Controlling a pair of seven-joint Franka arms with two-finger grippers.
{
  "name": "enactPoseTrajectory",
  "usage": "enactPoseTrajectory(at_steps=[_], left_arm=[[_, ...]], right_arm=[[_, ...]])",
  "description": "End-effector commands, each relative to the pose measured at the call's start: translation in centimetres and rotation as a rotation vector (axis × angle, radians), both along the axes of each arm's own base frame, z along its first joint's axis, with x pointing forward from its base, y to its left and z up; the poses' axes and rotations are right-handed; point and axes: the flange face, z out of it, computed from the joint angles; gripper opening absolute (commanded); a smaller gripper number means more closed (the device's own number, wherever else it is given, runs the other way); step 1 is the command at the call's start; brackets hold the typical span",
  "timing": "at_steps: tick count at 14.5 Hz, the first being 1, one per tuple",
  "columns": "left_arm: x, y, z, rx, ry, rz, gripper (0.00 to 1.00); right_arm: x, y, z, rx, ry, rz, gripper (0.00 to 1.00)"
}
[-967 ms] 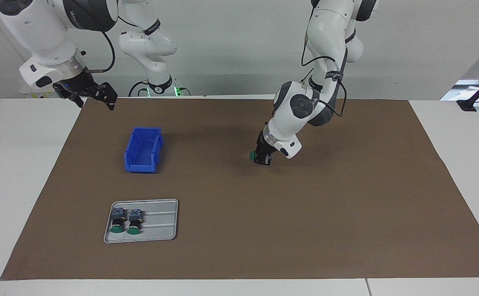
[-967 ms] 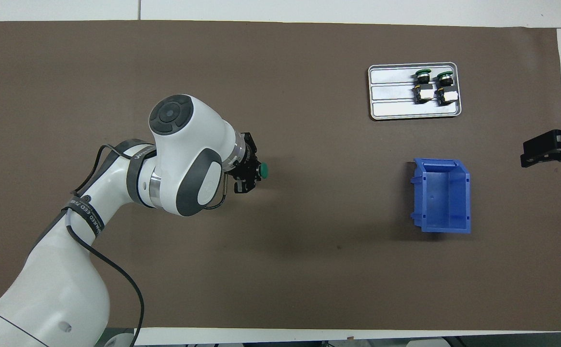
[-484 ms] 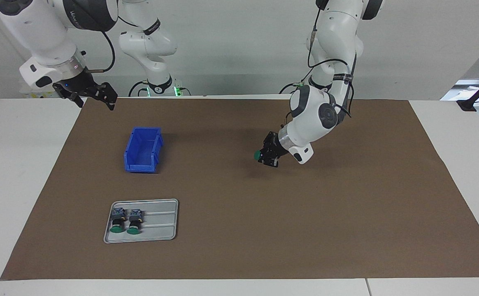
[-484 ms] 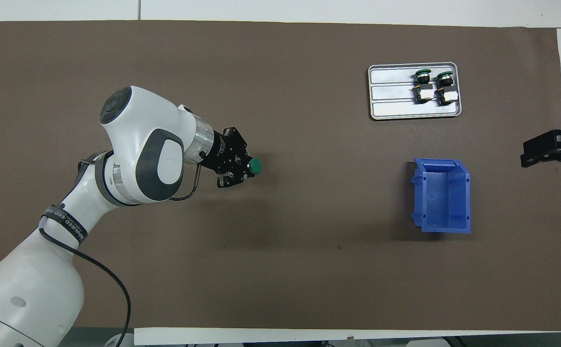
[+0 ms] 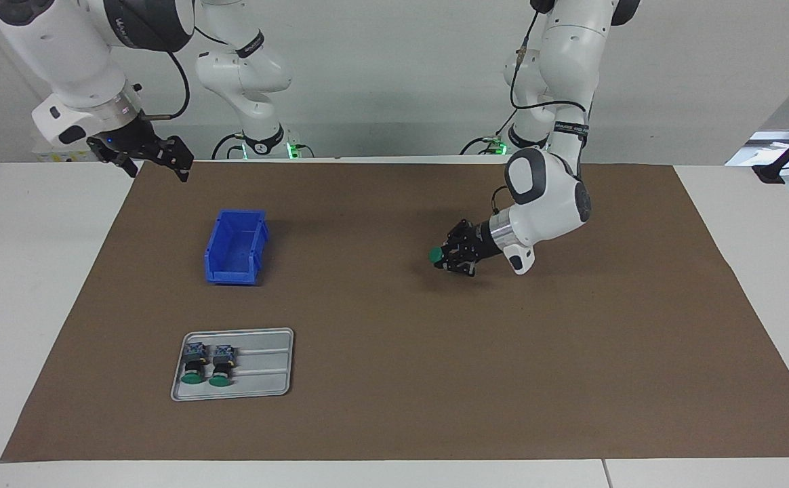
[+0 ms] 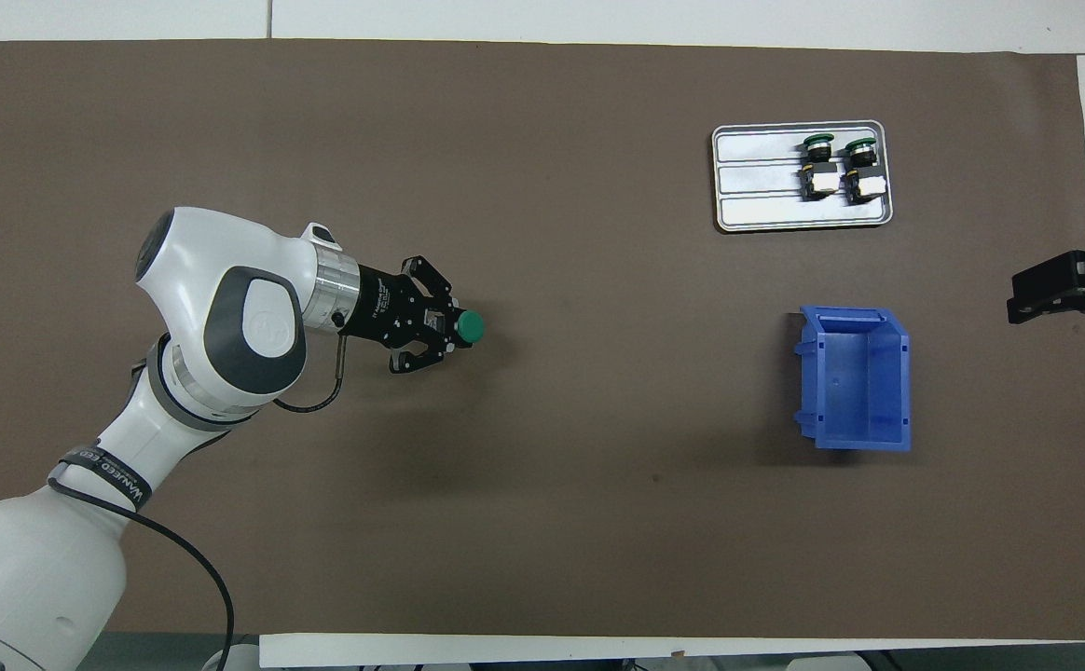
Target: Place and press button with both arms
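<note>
My left gripper (image 5: 453,256) (image 6: 438,328) is shut on a button (image 5: 437,255) (image 6: 470,324) and holds it low over the middle of the brown mat. The gripper is tilted about halfway between upright and level, and the button's green cap points toward the right arm's end of the table. Two more buttons (image 5: 206,364) (image 6: 839,166) lie side by side in a grey tray (image 5: 266,366) (image 6: 757,186). The right gripper (image 5: 158,169) (image 6: 1018,298) waits open and empty, raised over the mat's edge at its own end of the table.
A blue open bin (image 5: 235,247) (image 6: 855,377) stands on the brown mat (image 5: 571,352) (image 6: 598,513), nearer to the robots than the tray. White tabletop borders the mat on all sides.
The left arm's wrist has tilted further from pointing straight down, carrying the button a little toward the left arm's end. The right arm has stayed still.
</note>
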Motion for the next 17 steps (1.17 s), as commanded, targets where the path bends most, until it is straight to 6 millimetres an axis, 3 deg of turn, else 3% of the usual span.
enactPoseTrajectory(at_steps=[1, 3, 4, 11, 13, 15, 17], left_arm=[[-1.1, 2.9, 0.1, -0.078, -0.048, 0.009, 0.05], [-2.2, 4.1, -0.7, -0.132, -0.079, 0.006, 0.05], [-2.4, 5.7, -1.2, -0.164, -0.087, 0.039, 0.05], [-2.6, 8.9, -2.0, -0.301, -0.084, 0.126, 0.07], [-3.0, 8.9, -2.7, -0.337, -0.091, 0.148, 0.07], [-5.1, 9.5, -4.5, -0.380, -0.129, 0.159, 0.07], [-5.7, 9.2, -4.7, -0.422, -0.140, 0.201, 0.07]], right_arm=[[-0.5, -0.2, 0.1, -0.005, -0.003, 0.020, 0.99], [-0.5, -0.2, 0.1, -0.005, -0.003, 0.020, 0.99], [-0.5, -0.2, 0.1, -0.005, -0.003, 0.020, 0.99], [-0.5, -0.2, 0.1, -0.005, -0.003, 0.020, 0.99], [-0.5, -0.2, 0.1, -0.005, -0.003, 0.020, 0.99], [-0.5, -0.2, 0.1, -0.005, -0.003, 0.020, 0.99], [-0.5, -0.2, 0.1, -0.005, -0.003, 0.020, 0.99]])
